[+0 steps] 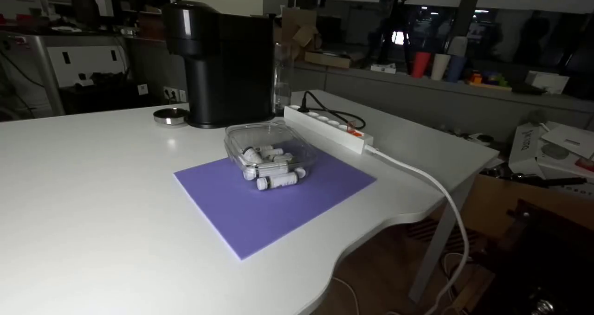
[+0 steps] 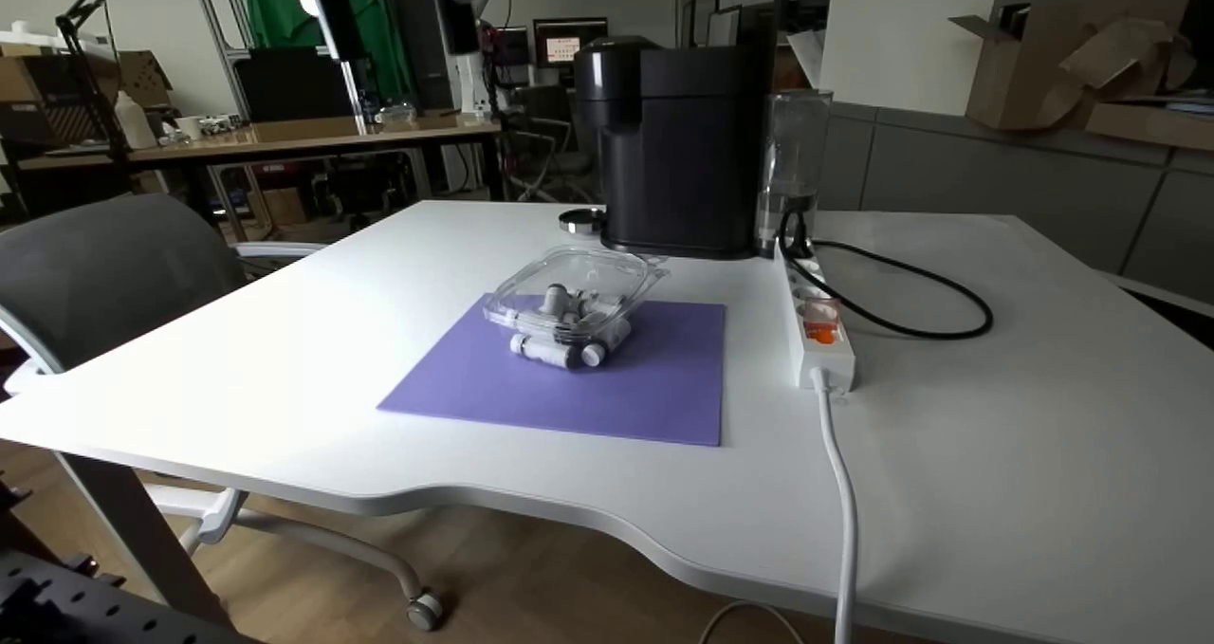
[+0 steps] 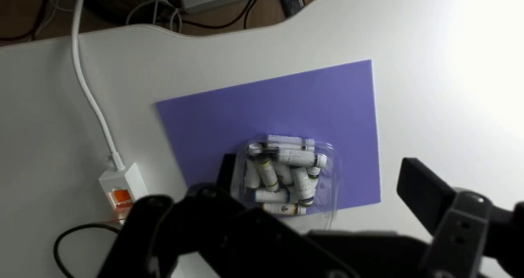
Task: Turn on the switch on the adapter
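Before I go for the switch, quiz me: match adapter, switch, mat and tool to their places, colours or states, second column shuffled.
1. adapter
2. switch
3. mat
4. tool

A. orange, near one end of the adapter
B. open, holding nothing
C. white, beside the mat
D. purple, flat on the table

Pairs: 1-C, 2-A, 3-D, 4-B

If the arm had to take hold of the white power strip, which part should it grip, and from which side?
Likely the power strip near its orange switch, from straight above, with the open tool closing across its two long sides. Its narrow body lies flat, and the black plug stands up at the opposite end. The black cable looped beside the strip should be avoided.
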`<act>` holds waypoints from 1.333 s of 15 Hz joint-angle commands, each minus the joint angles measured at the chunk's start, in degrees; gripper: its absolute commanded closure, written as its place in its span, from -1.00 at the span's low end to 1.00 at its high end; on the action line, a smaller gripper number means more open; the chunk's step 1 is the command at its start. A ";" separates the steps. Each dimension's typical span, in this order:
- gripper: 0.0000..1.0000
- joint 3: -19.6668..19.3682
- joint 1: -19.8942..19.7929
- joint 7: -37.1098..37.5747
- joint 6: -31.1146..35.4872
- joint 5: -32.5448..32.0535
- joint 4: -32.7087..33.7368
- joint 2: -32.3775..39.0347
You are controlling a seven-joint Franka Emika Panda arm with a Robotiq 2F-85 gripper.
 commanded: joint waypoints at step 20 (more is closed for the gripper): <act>-1.00 -13.94 -8.22 -18.10 16.47 -4.84 12.97 27.51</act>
